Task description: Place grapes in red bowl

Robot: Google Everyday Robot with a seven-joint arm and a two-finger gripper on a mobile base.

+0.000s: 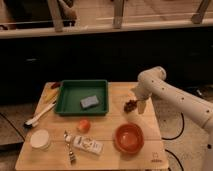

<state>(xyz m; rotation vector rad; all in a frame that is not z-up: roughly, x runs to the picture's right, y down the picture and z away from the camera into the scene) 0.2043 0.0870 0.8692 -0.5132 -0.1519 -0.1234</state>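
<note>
Camera view: the gripper [137, 104] hangs low over the right side of the table [118, 118], jaws apart, one finger [142, 107] just right of the grapes [130, 105]. The grapes lie on the wood beside the tray [67, 100], apart from the bowl [118, 142] nearer the front edge. An apple [83, 125] sits left of the bowl.

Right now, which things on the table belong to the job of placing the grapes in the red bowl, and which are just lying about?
Job in hand:
grapes
red bowl
tool, open, beside the grapes

Lying about:
green tray
blue sponge, in the tray
apple
white cup
brush
white packet
</note>
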